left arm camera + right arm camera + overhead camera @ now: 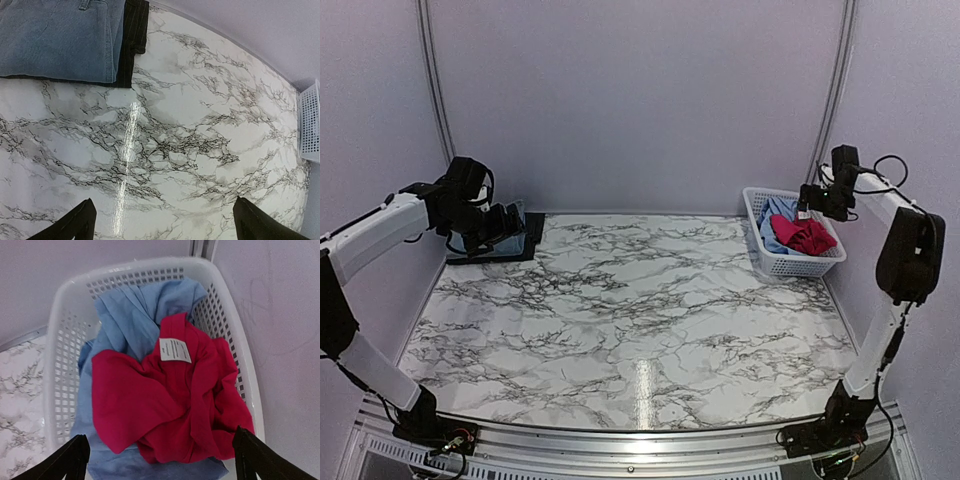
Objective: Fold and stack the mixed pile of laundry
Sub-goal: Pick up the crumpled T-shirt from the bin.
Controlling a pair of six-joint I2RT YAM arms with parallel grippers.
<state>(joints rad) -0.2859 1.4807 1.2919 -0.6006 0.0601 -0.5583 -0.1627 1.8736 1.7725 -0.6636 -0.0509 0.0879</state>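
Hovering wide open over the white basket (55, 340) at the desk's (200, 150) two o'clock, the right gripper (162, 457) should pinch the pink-red T-shirt's (165, 410) top fold, sparing the blue shirt (130, 315) beneath. The left wrist view clearly shows folded denim (55, 40) on a dark piece (134, 30) at ten o'clock. The left gripper (162, 222) is also open.

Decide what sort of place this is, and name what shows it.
Probably a robot lab cell: plain walls around a marble-patterned table, two arms bolted at its near edge, a basket of laundry.
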